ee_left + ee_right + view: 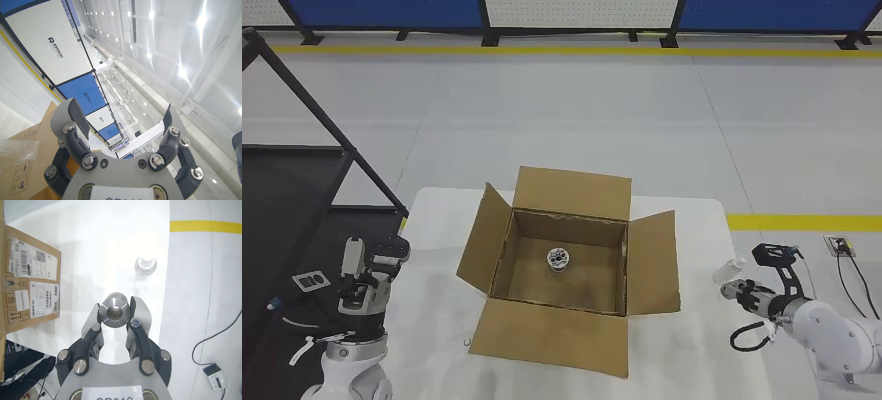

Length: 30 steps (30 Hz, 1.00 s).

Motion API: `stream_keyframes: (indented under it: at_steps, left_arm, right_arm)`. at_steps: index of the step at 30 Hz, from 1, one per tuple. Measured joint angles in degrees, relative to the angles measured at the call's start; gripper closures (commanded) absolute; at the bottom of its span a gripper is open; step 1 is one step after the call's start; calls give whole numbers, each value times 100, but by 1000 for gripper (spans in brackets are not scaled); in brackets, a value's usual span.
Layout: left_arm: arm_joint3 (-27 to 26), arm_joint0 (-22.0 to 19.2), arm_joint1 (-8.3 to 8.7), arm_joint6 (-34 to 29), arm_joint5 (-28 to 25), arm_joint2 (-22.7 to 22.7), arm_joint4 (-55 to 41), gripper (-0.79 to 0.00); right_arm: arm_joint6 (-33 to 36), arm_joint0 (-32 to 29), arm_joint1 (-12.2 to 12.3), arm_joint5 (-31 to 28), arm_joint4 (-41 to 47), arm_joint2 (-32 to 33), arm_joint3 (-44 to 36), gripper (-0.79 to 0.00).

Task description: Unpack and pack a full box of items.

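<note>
Right gripper (115, 311) clamped on hollow metal cylinder (114, 306), held over white table (113, 247) near its right edge. Small white plastic part (145, 265) seen on table just beyond. Left gripper (121, 117) spread wide, nothing held, pointed upward at table's left side. Cardboard box (572, 195) set mid-table, flaps opened outward, small round item (559, 258) seen on its floor.

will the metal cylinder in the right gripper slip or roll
Probably heavy for its size: the hollow metal cylinder looks thick-walled. Its smooth side may slip between the right gripper's fingers. Laid sideways on the table, it likely rolls.
</note>
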Motion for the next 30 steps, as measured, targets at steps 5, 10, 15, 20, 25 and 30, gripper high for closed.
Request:
stream_keyframes:
  at_steps: [5, 10, 15, 20, 25, 30]
  left_arm:
    - [0, 0, 0, 0, 0, 0, 0, -785]
    - [0, 0, 0, 0, 0, 0, 0, -785]
    - [0, 0, 0, 0, 0, 0, 0, -785]
    - [0, 0, 0, 0, 0, 0, 0, -785]
    - [0, 0, 0, 0, 0, 0, 0, -785]
    - [0, 0, 0, 0, 0, 0, 0, -785]
  right_arm:
    - [-24, 84, 27, -76, -3, -198, 380, 0]
    - [-183, 256, 32, 9, -209, -556, 754, 0]
    - [-372, 462, 32, 141, -408, -824, 1122, 0]
    - [-514, 633, 34, 283, -592, -1021, 1401, 0]
    - [-570, 749, 43, 352, -589, -1100, 1642, 0]
    - [-613, 850, 61, 290, -446, -1081, 1914, -225]
